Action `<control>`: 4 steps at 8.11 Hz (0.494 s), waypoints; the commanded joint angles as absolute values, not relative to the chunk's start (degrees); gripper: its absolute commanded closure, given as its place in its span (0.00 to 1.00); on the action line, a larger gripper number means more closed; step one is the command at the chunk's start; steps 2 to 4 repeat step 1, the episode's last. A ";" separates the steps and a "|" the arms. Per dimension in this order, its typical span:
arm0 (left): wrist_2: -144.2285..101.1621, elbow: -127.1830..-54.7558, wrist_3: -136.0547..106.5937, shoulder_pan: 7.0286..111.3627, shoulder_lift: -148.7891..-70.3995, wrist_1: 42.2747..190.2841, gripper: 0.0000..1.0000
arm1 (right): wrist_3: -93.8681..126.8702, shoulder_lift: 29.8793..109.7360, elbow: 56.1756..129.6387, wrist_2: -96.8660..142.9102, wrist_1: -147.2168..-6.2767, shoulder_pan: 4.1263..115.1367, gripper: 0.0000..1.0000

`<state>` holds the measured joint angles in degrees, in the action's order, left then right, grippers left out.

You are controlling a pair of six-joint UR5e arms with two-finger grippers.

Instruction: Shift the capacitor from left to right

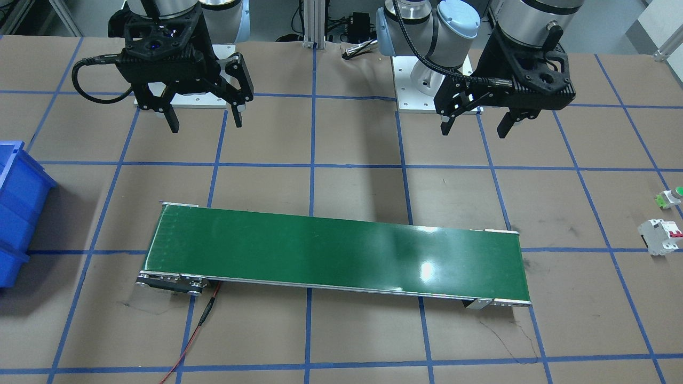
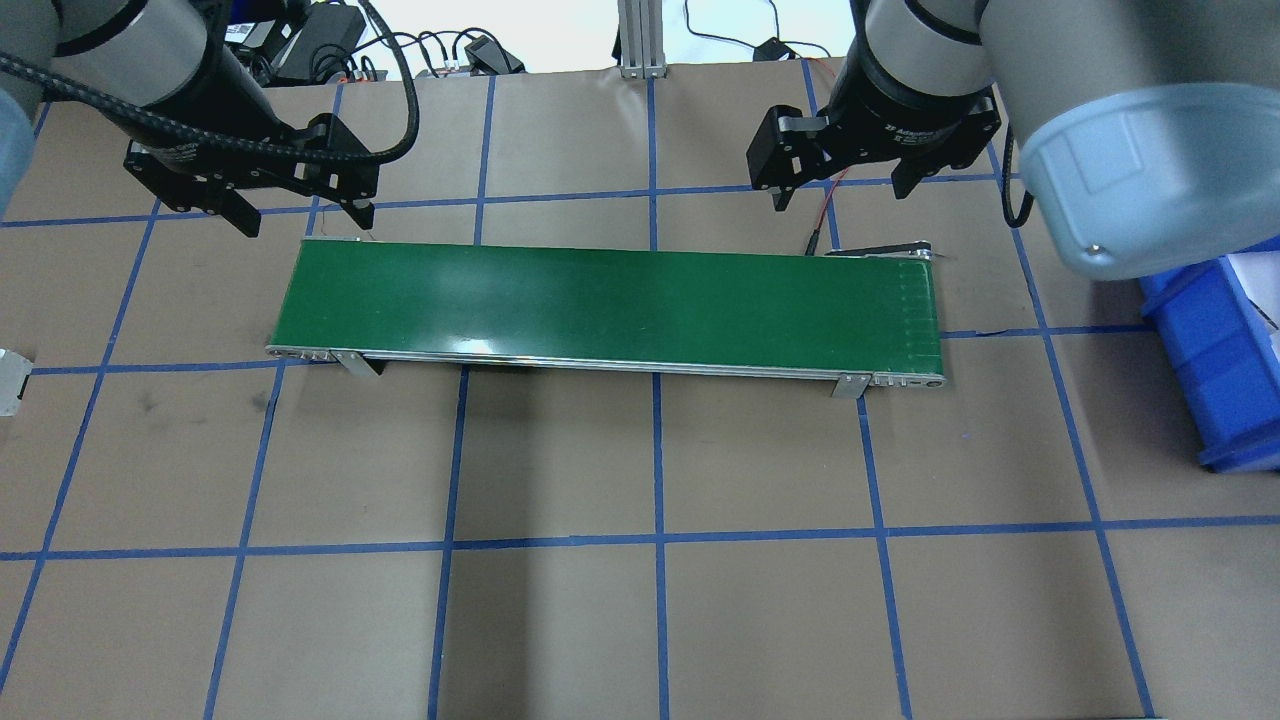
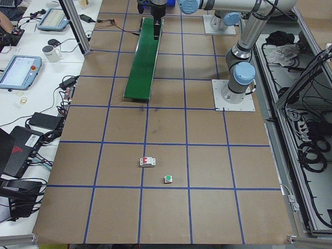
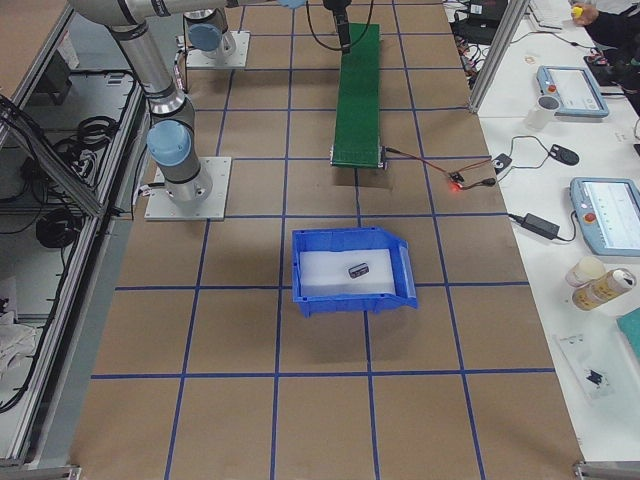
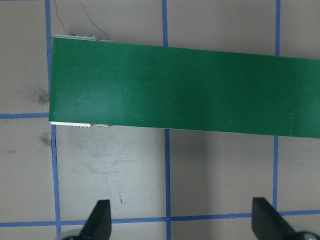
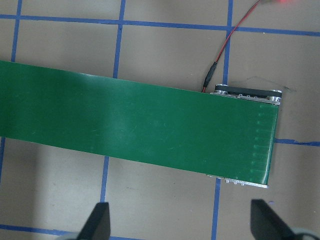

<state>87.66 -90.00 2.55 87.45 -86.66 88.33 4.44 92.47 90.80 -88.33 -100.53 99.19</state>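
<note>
Front-facing view: right gripper (image 1: 205, 124) and left gripper (image 1: 475, 128), both spread wide and empty, hang above the table behind a green conveyor belt (image 1: 336, 250). Circuit breaker (image 1: 661, 236) and push button (image 1: 671, 197) lie well out past the left gripper. Right exterior view: capacitor (image 4: 359, 269), a stubby dark cylinder with pale bands, lies on its side on the white liner of a blue bin (image 4: 350, 300), beyond the belt's end on the right gripper's side, well apart from both grippers. Wrist views: only belt and table lie between each gripper's fingers (image 5: 100, 220).
</note>
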 commanded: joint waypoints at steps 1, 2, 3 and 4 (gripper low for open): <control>87.63 -90.00 2.55 87.45 -86.66 88.33 0.00 | 4.22 92.55 90.88 -88.94 -100.63 99.14 0.00; 87.63 -90.00 2.55 87.45 -86.66 88.33 0.00 | 4.22 92.55 90.88 -88.94 -100.63 99.14 0.00; 87.63 -90.00 2.55 87.45 -86.66 88.33 0.00 | 4.22 92.55 90.88 -88.94 -100.63 99.14 0.00; 87.63 -90.00 2.55 87.45 -86.66 88.33 0.00 | 4.22 92.55 90.88 -88.94 -100.63 99.14 0.00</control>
